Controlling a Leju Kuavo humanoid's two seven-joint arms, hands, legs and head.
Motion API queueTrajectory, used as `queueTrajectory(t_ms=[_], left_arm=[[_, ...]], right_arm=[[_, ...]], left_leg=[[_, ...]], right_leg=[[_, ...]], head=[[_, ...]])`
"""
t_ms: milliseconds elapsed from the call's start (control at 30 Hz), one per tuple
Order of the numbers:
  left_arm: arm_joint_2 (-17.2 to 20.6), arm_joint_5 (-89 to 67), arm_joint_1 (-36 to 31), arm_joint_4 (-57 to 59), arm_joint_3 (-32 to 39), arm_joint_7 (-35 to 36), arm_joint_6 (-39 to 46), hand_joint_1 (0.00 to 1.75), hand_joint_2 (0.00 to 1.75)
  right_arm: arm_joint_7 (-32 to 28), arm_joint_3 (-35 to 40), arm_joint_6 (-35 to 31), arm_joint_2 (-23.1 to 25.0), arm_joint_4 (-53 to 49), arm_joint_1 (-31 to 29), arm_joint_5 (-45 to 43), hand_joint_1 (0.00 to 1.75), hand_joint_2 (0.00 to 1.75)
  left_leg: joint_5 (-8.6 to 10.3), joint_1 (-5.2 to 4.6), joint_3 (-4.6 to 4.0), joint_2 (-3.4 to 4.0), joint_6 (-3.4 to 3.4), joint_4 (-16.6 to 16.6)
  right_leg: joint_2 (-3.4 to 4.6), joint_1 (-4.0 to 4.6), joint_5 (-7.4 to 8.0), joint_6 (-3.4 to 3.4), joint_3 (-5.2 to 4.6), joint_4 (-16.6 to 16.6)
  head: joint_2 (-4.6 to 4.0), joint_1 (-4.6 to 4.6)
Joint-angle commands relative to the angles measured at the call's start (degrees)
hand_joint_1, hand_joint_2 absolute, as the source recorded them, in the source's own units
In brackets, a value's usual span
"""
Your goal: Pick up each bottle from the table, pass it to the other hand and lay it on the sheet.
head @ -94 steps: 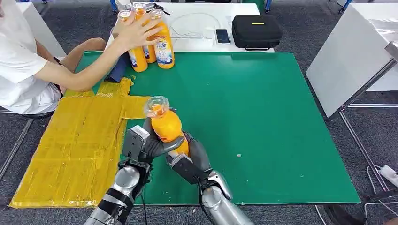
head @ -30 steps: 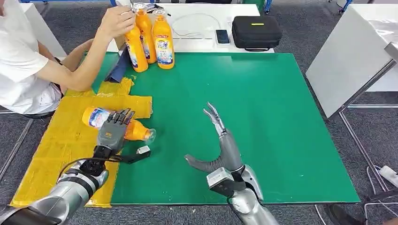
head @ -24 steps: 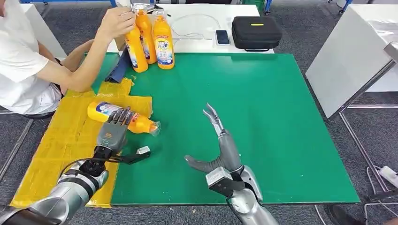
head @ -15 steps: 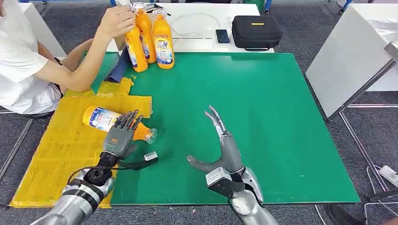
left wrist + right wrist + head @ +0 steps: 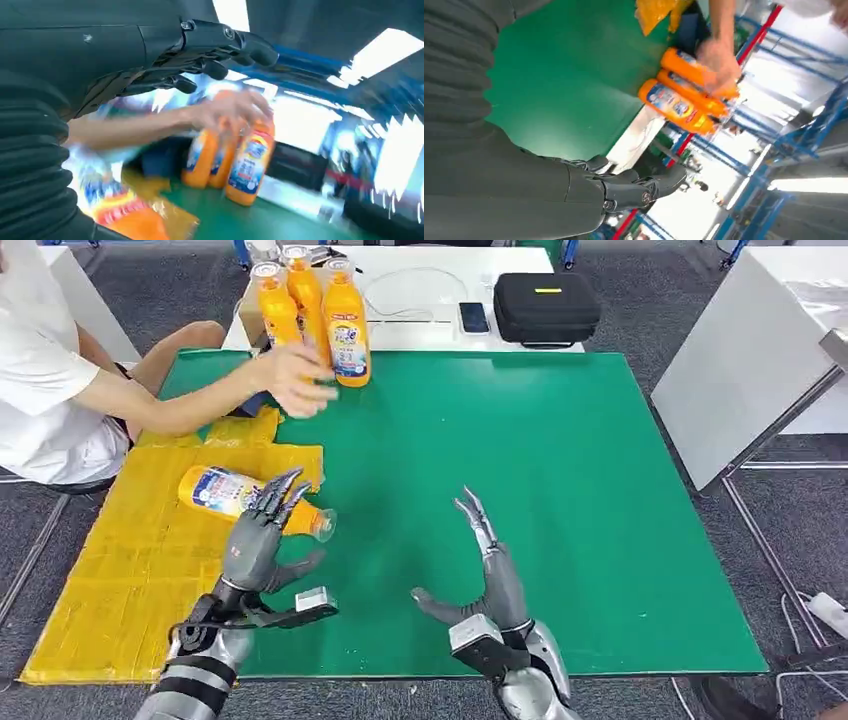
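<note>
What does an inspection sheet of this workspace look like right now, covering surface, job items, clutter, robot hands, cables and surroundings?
Surface: green mat, with a yellow sheet along its left side.
Job's things: one bottle lies on the yellow sheet; three upright bottles at the far edge.
Clutter: black case and phone on the white table.
Robot hands: left robot hand open, above the lying bottle; right robot hand open, over the mat.
Cables: white cable coiled on the white table.
Surroundings: person's hand by the upright bottles; white panel at right.
</note>
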Motion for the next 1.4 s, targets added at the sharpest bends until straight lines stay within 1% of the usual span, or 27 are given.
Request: queueTrajectory(t_ms=[33, 67, 100, 133, 167, 200, 233, 300, 333, 367, 400, 433, 467, 500, 533, 567, 600, 633, 700, 733, 867, 967, 1133, 1200, 1233, 1333, 1400], left_arm=[[-2.5, 25.5, 11.5, -16.2, -5.6, 5.1, -12.6, 0.0, 1.75], [-3.1, 28.8, 11.7, -15.5, -4.7, 8.2, -17.4, 0.0, 1.75], [-3.3, 31.2, 11.7, -15.0, -4.1, 8.4, -19.7, 0.0, 1.75], [-3.6, 36.6, 11.8, -13.9, -3.1, 8.6, -26.6, 0.0, 1.75], [-3.7, 38.7, 12.0, -13.3, -2.3, 9.5, -29.9, 0.0, 1.75], [-3.7, 38.7, 12.0, -12.9, -2.2, 9.4, -30.1, 0.0, 1.75], [-3.7, 38.7, 12.0, -12.9, -2.2, 9.4, -30.1, 0.0, 1.75], [-3.7, 38.7, 12.0, -12.9, -2.2, 9.4, -30.1, 0.0, 1.75], [-3.7, 38.7, 11.9, -12.8, -2.1, 9.3, -30.1, 0.0, 1.75], [-3.5, 40.7, 11.9, -12.5, -2.2, 10.7, -33.9, 0.0, 1.75], [-3.1, 42.3, 12.1, -12.1, -2.4, 11.3, -37.7, 0.0, 1.75], [-2.5, 43.9, 12.5, -11.5, -2.6, 11.2, -40.8, 0.0, 1.75], [-2.7, 46.2, 13.1, -10.6, -2.1, 10.8, -43.9, 0.0, 1.75], [-2.8, 48.2, 13.7, -10.3, -1.8, 10.9, -46.1, 0.0, 1.75], [-2.8, 50.7, 14.3, -10.5, -1.7, 11.0, -49.0, 0.0, 1.75], [-2.6, 53.5, 15.4, -11.2, -1.6, 11.5, -52.0, 0.0, 1.75], [-2.5, 54.9, 15.8, -11.7, -1.5, 12.0, -53.3, 0.0, 1.75], [-2.5, 56.9, 16.4, -12.8, -1.1, 12.7, -54.3, 0.0, 1.75], [-2.4, 57.1, 16.2, -13.0, -0.9, 13.0, -54.3, 0.0, 1.75], [-2.4, 57.1, 16.2, -13.0, -0.9, 13.0, -54.3, 0.0, 1.75], [-2.4, 57.3, 16.0, -13.1, -0.8, 13.3, -54.4, 0.0, 1.75], [-2.8, 58.2, 15.9, -13.2, -0.4, 13.8, -54.2, 0.0, 1.75], [-2.7, 63.9, 16.5, -16.2, 0.5, 14.6, -57.5, 0.0, 1.75], [-2.8, 64.4, 17.3, -18.2, 0.3, 14.4, -57.9, 0.0, 1.75], [-2.9, 64.1, 17.9, -19.9, 0.3, 13.9, -57.2, 0.0, 1.75], [-3.4, 61.8, 18.4, -22.8, -0.7, 13.1, -53.6, 0.0, 1.75], [-3.6, 59.7, 18.2, -23.7, -1.5, 12.3, -50.8, 0.0, 1.75]], right_arm=[[0.2, -9.9, 0.5, 1.6, -6.5, 8.0, -1.2, 0.0, 1.75], [0.1, -11.3, 0.0, 2.1, -7.9, 9.5, -0.9, 0.0, 1.75], [0.1, -11.8, -0.3, 2.4, -8.5, 10.2, -0.8, 0.0, 1.75], [0.2, -13.0, 0.3, 3.0, -9.3, 11.2, -1.7, 0.0, 1.75], [0.3, -13.7, 1.2, 3.3, -9.6, 11.6, -2.7, 0.0, 1.75], [0.2, -13.8, 1.3, 3.3, -9.6, 11.6, -2.7, 0.0, 1.75], [0.2, -13.8, 1.3, 3.3, -9.6, 11.6, -2.7, 0.0, 1.75], [0.2, -13.8, 1.3, 3.3, -9.6, 11.6, -2.7, 0.0, 1.75], [0.2, -13.9, 1.4, 3.4, -9.3, 11.4, -2.7, 0.0, 1.75], [0.1, -14.4, 1.6, 3.8, -9.0, 11.3, -3.2, 0.0, 1.75], [-0.3, -15.0, 2.2, 4.1, -9.0, 11.4, -4.3, 0.0, 1.75], [-0.4, -15.5, 3.3, 4.3, -8.8, 11.4, -5.8, 0.0, 1.75], [0.0, -16.3, 5.3, 4.6, -8.2, 11.2, -8.1, 0.0, 1.75], [1.3, -17.1, 7.0, 4.7, -7.6, 11.1, -10.2, 0.0, 1.75], [2.8, -18.1, 7.1, 4.9, -6.8, 10.8, -10.9, 0.0, 1.75], [3.5, -18.8, 6.9, 5.1, -6.1, 10.5, -10.9, 0.0, 1.75], [3.6, -18.9, 6.8, 5.1, -5.8, 10.2, -10.8, 0.0, 1.75], [4.1, -18.7, 7.4, 5.0, -5.7, 10.0, -10.9, 0.0, 1.75], [4.2, -18.6, 7.4, 5.1, -5.8, 10.0, -10.9, 0.0, 1.75], [4.2, -18.6, 7.4, 5.1, -5.8, 10.0, -10.9, 0.0, 1.75], [4.2, -18.5, 7.4, 5.2, -5.9, 10.0, -10.9, 0.0, 1.75], [4.7, -18.2, 7.5, 5.0, -6.1, 10.1, -10.6, 0.0, 1.75], [5.4, -17.2, 7.7, 4.5, -6.2, 9.7, -10.7, 0.0, 1.75], [5.5, -17.3, 7.6, 4.4, -6.2, 9.8, -10.7, 0.0, 1.75], [5.6, -17.3, 7.6, 4.3, -6.4, 9.9, -10.6, 0.0, 1.75], [5.7, -16.8, 7.4, 4.3, -6.8, 10.4, -9.8, 0.0, 1.75], [5.7, -16.3, 7.2, 4.3, -6.9, 10.5, -9.4, 0.0, 1.75]], left_leg=[[-0.21, 0.04, 0.23, -0.14, -0.14, 0.1], [-0.32, 0.08, 0.34, -0.19, -0.19, 0.2], [-0.22, 0.06, 0.25, -0.27, -0.15, 0.1], [-0.1, 0.03, 0.14, -0.25, -0.09, 0.0], [-0.2, 0.07, 0.3, -0.38, -0.15, 0.1], [-0.21, 0.06, 0.22, -0.28, -0.08, 0.1], [-0.36, 0.11, 0.41, -0.31, -0.2, 0.2], [-0.3, 0.05, 0.17, -0.15, -0.11, 0.0], [-0.38, 0.08, 0.29, -0.14, -0.17, 0.0], [-0.33, 0.06, 0.23, -0.09, -0.14, 0.0], [-0.4, 0.07, 0.37, -0.12, -0.17, 0.0], [-0.31, 0.07, 0.28, -0.12, -0.11, 0.0], [-0.41, 0.09, 0.47, -0.17, -0.18, 0.0], [-0.33, 0.07, 0.38, -0.16, -0.13, 0.0], [-0.27, 0.06, 0.3, -0.1, -0.09, 0.0], [-0.36, 0.08, 0.46, -0.09, -0.14, 0.0], [-0.29, 0.05, 0.32, -0.06, -0.1, 0.0], [-0.41, 0.09, 0.51, -0.03, -0.16, 0.0], [-0.3, 0.06, 0.29, -0.04, -0.1, 0.0], [-0.39, 0.09, 0.44, -0.07, -0.16, 0.0], [-0.24, 0.07, 0.21, -0.13, -0.08, 0.0], [-0.39, 0.11, 0.48, -0.12, -0.19, 0.0], [-0.31, 0.09, 0.29, -0.08, -0.11, 0.0], [-0.34, 0.09, 0.36, -0.08, -0.13, 0.0], [-0.28, 0.07, 0.23, -0.09, -0.08, 0.0], [-0.42, 0.11, 0.43, -0.09, -0.16, 0.1], [-0.3, 0.08, 0.26, -0.16, -0.1, 0.0]], right_leg=[[0.0, 0.01, -0.1, 0.07, 0.27, 0.0], [-0.01, 0.03, -0.22, 0.02, 0.4, 0.1], [-0.12, 0.0, -0.17, 0.03, 0.32, 0.0], [-0.13, -0.01, -0.1, 0.08, 0.18, 0.0], [-0.18, 0.01, -0.23, 0.04, 0.31, 0.0], [-0.12, 0.01, -0.22, 0.1, -0.16, 0.0], [-0.06, 0.04, -0.36, 0.05, -0.01, 0.1], [-0.01, 0.02, -0.3, -0.01, -0.26, 0.0], [0.05, 0.05, -0.36, -0.04, -0.1, 0.0], [0.05, 0.03, -0.28, 0.0, 0.03, -0.1], [0.05, 0.03, -0.33, 0.0, 0.4, -0.1], [-0.01, 0.04, -0.23, 0.07, 0.32, 0.0], [0.0, 0.04, -0.33, 0.03, 0.51, 0.0], [-0.01, 0.03, -0.26, 0.06, 0.41, -0.1], [0.02, 0.04, -0.22, 0.07, 0.28, -0.1], [0.08, 0.04, -0.27, 0.04, 0.44, -0.1], [0.06, 0.02, -0.21, 0.07, 0.29, -0.1], [0.16, 0.05, -0.28, 0.03, 0.49, -0.1], [0.08, 0.03, -0.22, 0.06, 0.27, -0.1], [0.11, 0.04, -0.29, 0.02, 0.42, -0.1], [-0.02, 0.04, -0.22, 0.05, 0.13, -0.1], [0.1, 0.06, -0.38, -0.08, 0.26, 0.0], [0.07, 0.06, -0.29, -0.01, 0.13, -0.1], [0.09, 0.05, -0.29, 0.02, 0.26, -0.1], [0.04, 0.05, -0.25, 0.05, 0.18, 0.0], [0.12, 0.06, -0.35, 0.01, 0.41, 0.0], [-0.02, 0.05, -0.27, 0.05, 0.32, 0.0]], head=[[0.0, 0.0], [0.0, -0.02], [0.0, -0.02], [0.0, 0.0], [0.0, 0.0], [0.0, 0.0], [0.0, -0.02], [0.0, 0.0], [0.0, -0.02], [0.02, 0.0], [0.0, -0.02], [0.0, -0.02], [0.0, -0.02], [0.02, 0.0], [0.0, 0.0], [0.0, -0.02], [0.0, -0.02], [0.02, 0.0], [0.0, -0.02], [0.0, 0.0], [0.0, 0.0], [0.0, -0.02], [0.0, -0.02], [0.0, -0.02], [0.0, -0.02], [0.0, 0.0], [0.0, -0.02]])
